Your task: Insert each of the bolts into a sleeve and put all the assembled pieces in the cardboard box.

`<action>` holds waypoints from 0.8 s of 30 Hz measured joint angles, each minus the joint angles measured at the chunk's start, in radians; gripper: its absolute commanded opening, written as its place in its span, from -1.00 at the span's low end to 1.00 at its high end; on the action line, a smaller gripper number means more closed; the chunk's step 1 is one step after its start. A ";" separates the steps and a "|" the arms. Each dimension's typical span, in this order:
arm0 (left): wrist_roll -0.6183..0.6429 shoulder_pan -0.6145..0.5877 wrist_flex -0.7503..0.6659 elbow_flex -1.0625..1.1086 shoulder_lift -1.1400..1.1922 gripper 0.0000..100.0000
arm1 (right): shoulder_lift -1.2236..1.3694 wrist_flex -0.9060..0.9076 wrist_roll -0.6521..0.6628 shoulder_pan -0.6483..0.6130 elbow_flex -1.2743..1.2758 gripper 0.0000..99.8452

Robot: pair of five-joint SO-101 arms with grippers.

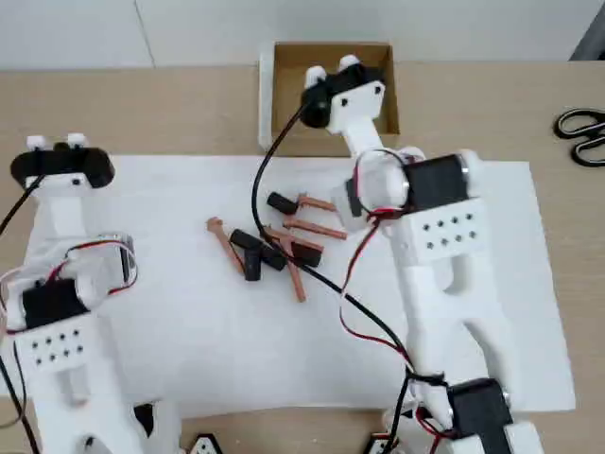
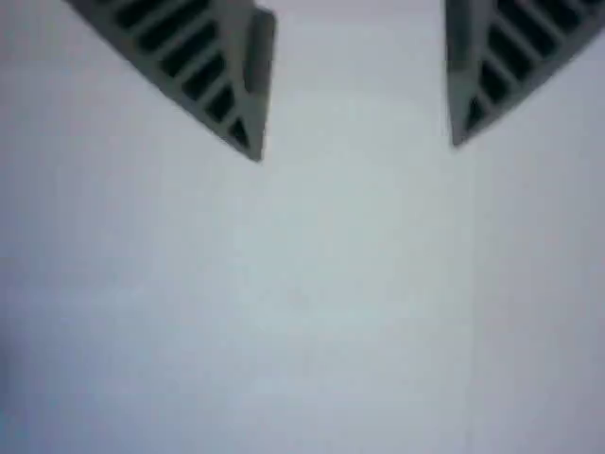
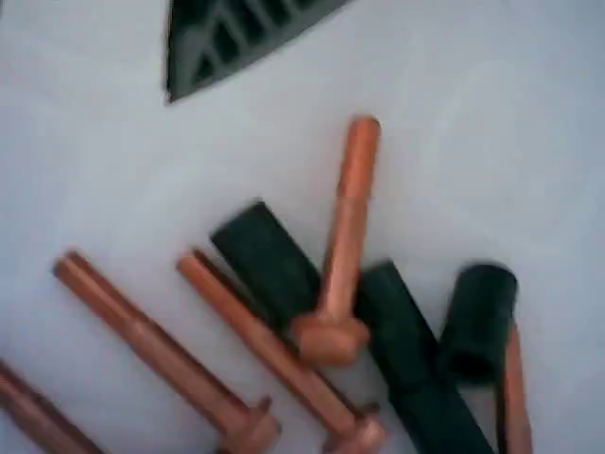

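Note:
Several copper bolts and black sleeves lie loose in a pile at the middle of the white sheet. The right wrist view looks down on them. One bolt rests across a sleeve, and another sleeve shows its open end. One dark finger of my right gripper hangs above the pile with nothing in it. The right arm stands beside the pile. My left gripper is open over bare sheet at the left. The cardboard box sits behind the sheet.
Black scissors lie at the table's right edge. A black cable loops from the right arm over the pile. The left arm stands at the sheet's left side.

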 measured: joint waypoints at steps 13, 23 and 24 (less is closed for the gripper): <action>0.000 0.103 0.000 0.000 0.094 -0.75 | 0.285 -0.163 -0.106 -0.183 0.043 -0.74; 0.000 0.117 -0.028 0.109 0.094 -0.75 | 0.408 -0.219 -0.106 -0.298 0.043 -0.75; 0.000 0.117 -0.041 0.126 0.094 -0.75 | 0.417 -0.219 -0.106 -0.313 0.043 -0.75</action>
